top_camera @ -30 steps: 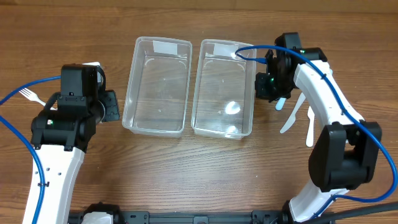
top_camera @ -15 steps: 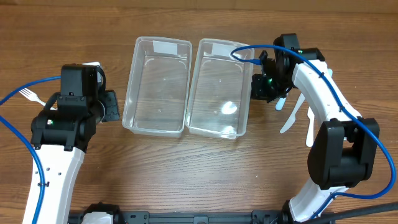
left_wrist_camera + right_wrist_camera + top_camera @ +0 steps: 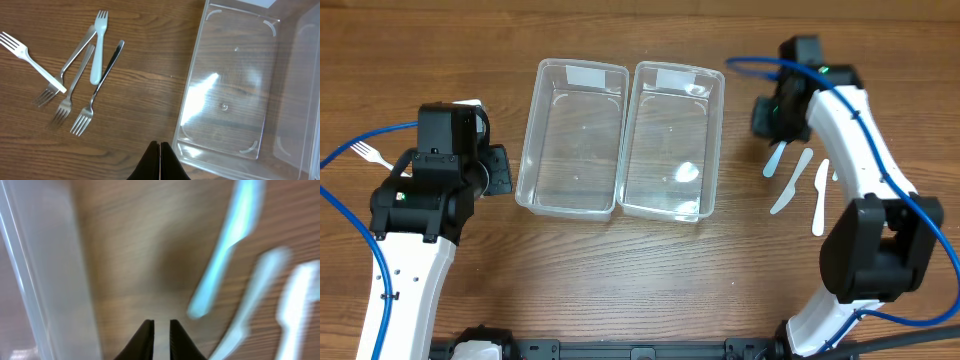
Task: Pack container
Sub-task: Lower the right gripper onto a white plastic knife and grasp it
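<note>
Clear plastic was what you had in the middle of the wooden table (image 3: pixel 720 280): a left rectangular container (image 3: pixel 572 130) and a right rectangular container (image 3: pixel 672 130), side by side with their long rims touching. Your left gripper (image 3: pixel 159 150) had its black fingers pressed together on nothing, just off a corner of the left rectangular container, with a loose bunch of metal and white plastic forks (image 3: pixel 75 85) lying apart on its far side. Your right gripper (image 3: pixel 161 330) hung over bare wood between the right rectangular container and the pale plastic knives (image 3: pixel 791 182), its fingertips a narrow gap apart, holding nothing.
</note>
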{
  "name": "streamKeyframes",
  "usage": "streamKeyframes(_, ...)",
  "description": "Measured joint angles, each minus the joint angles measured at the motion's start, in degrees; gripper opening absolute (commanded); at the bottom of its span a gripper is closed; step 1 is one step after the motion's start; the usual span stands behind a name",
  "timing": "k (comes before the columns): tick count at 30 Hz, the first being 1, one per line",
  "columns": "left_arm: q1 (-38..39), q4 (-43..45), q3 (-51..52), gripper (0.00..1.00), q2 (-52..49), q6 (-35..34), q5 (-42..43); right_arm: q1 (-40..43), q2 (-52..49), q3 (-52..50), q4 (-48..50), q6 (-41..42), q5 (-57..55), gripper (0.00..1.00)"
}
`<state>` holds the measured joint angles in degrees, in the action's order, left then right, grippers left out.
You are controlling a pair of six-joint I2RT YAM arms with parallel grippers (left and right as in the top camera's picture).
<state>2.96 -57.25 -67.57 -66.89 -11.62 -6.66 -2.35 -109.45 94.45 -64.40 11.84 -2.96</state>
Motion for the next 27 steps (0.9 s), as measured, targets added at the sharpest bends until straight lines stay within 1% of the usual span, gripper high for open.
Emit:
streamKeyframes(1,0.00,0.09,0.00,0.05,0.00,0.00,0.02,0.39,0.48,2.34,-0.09,0.94,-1.99,0.95)
streamKeyframes(2,0.00,0.13,0.00,0.05,0.00,0.00,0.02,0.52,1.03,4.15,-0.11,1.90,-3.04,0.93)
streamKeyframes(4,0.00,0.15,0.00,0.05,0.02,0.02,0.02,0.59,3.10,8.31,-0.28,2.29,-3.91,0.76)
streamKeyframes(5,0.00,0.15,0.00,0.05,0.02,0.02,0.02,0.48,4.57,9.99,-0.11,2.40,-3.87,0.70)
streamKeyframes(7,0.00,0.15,0.00,0.05,0.02,0.02,0.04,0.42,7.34,11.98,0.09,3.37,-3.72,0.71)
streamKeyframes(9,0.00,0.15,0.00,0.05,0.02,0.02,0.35,0.39,9.42,13.09,-0.17,5.88,-3.63,0.75)
streamKeyframes(12,0.00,0.17,0.00,0.05,0.02,0.04,0.68,0.48,9.11,13.29,-1.81,9.51,-3.72,0.77)
streamKeyframes(19,0.00,0.20,0.00,0.05,0.00,0.15,1.05,1.05,-2.99,12.72,-6.95,14.32,-3.61,0.82)
streamKeyframes(23,0.00,0.20,0.00,0.05,0.02,0.15,1.07,2.60,-8.26,12.50,-8.31,15.13,-1.73,0.84)
streamKeyframes(27,0.00,0.07,0.00,0.05,0.02,0.15,1.07,5.75,-10.58,12.41,-8.15,14.03,1.62,0.84)
